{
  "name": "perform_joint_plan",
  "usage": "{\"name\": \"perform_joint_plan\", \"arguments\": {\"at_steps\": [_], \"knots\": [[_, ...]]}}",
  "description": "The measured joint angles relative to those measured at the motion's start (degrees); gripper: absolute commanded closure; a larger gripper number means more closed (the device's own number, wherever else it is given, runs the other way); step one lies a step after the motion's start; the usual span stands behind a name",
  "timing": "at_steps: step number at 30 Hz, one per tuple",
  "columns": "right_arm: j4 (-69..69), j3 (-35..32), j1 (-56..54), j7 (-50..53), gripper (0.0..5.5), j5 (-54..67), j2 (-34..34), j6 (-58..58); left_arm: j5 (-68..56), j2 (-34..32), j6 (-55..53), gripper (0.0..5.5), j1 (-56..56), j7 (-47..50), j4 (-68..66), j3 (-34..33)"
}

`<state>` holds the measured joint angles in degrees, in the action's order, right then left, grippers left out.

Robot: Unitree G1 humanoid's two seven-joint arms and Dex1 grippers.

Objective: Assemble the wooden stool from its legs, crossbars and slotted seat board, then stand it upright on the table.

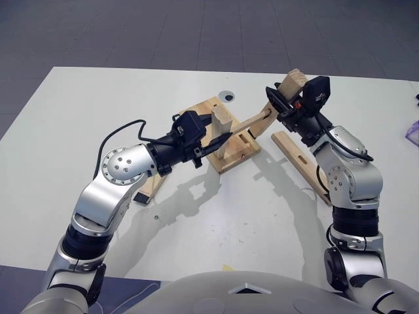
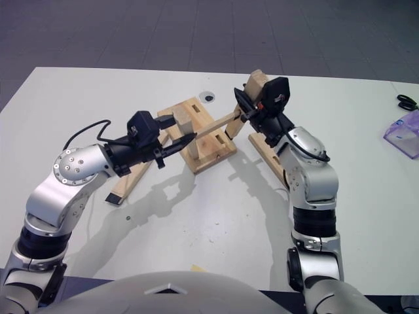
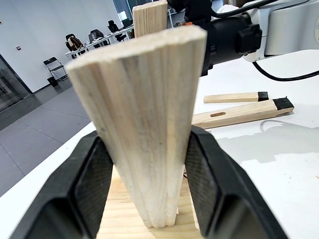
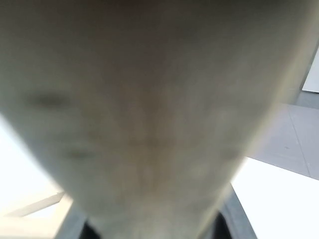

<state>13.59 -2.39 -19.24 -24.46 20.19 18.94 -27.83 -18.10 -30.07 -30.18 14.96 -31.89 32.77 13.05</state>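
- A flat white desk (image 1: 78,111), with a small round grommet hole (image 1: 226,95) just beyond the left hand (image 1: 219,140).
- A dark grey tiled floor (image 1: 163,33) past the desk's far edge.
- Far behind that hand: a plain white wall (image 3: 40,25), black chairs (image 3: 51,63) and long white tables (image 3: 97,44), all evenly lit.

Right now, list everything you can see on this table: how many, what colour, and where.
table: one, white, under everything
seat board: one, light wood, flat at mid-table
upright leg: one, light wood, standing on the seat board
raised leg: one, light wood, held up right of the board
crossbar: one, light wood, slanting between those two legs
slotted leg: one, light wood with black tip, lying under the right arm
thin stick: one, same colours, lying beside the slotted leg
loose piece: one, light wood with black tip, lying under the left arm
table hole: one, grey-rimmed, beyond the board
purple packet: one, far right of the table
left tool: one, black, shut on the upright leg
right tool: one, black, shut on the raised leg
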Motion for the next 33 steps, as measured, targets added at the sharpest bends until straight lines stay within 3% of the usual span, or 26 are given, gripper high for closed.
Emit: {"name": "perform_joint_plan", "arguments": {"at_steps": [20, 33], "knots": [[7.70, -2.14, -4.96, -0.10, 4.48, 4.00, 2.18, -8.57, 0.12, -0.28, 0.82, 3.46, 0.12, 0.18, -0.77, 0.01], [6.44, -3.98, -7.87, 1.99, 4.48, 7.33, 2.34, -20.25, 0.10, -0.20, 0.86, 3.46, 0.07, 0.55, -0.93, 0.09]]}}
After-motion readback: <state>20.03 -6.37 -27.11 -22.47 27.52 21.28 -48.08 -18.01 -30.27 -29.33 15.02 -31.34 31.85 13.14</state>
